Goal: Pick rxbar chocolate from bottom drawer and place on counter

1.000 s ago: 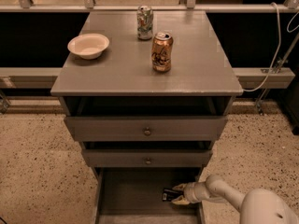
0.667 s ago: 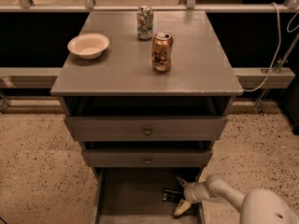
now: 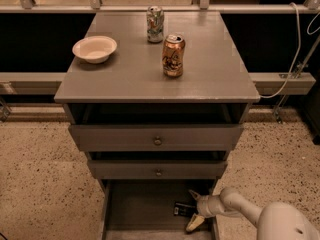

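Looking at the jaws first, I see them spread wide apart and clamped on nothing. The gripper (image 3: 193,211) sits low inside the bottom drawer (image 3: 140,206), against its right side, with one of its fingers (image 3: 195,223) angled toward the drawer's front and the other toward its back. The rxbar chocolate (image 3: 183,209) lies flat on the drawer floor just to the left of the jaws, its near end reaching into the gap between them. I cannot tell whether either finger touches it.

Behind the jaws, the pale arm (image 3: 240,209) runs off to the right and out over the drawer's edge. Directly above them are the two shallower drawers, the middle drawer (image 3: 158,169) and the top drawer (image 3: 156,137), each pulled out a little with a small round knob.

Well above the jaws is the counter (image 3: 130,74). A copper can (image 3: 173,55) stands upright on it almost straight over the gripper — a second can (image 3: 155,24) stands farther back. A pale bowl (image 3: 94,49) sits off to the left. A speckled floor (image 3: 45,184) surrounds the cabinet.
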Controlling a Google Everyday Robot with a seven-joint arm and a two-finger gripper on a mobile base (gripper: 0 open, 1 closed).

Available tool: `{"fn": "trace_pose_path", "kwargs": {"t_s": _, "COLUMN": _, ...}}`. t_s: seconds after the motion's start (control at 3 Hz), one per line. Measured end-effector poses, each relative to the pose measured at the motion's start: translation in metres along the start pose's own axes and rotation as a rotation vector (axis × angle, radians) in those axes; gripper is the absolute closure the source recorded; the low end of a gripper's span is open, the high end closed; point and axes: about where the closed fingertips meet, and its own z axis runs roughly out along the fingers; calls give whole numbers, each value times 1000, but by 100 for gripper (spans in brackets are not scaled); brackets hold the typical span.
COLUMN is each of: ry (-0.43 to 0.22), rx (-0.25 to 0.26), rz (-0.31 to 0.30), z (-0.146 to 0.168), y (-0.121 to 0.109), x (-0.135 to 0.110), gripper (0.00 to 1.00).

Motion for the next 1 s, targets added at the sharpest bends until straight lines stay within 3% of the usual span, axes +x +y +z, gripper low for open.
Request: {"fn": "trace_pose_path", "kwargs": {"t_s": 1.0, "ry": 0, "rx": 0, "rz": 0, "z": 0, "y": 0, "x": 0, "gripper": 0}}
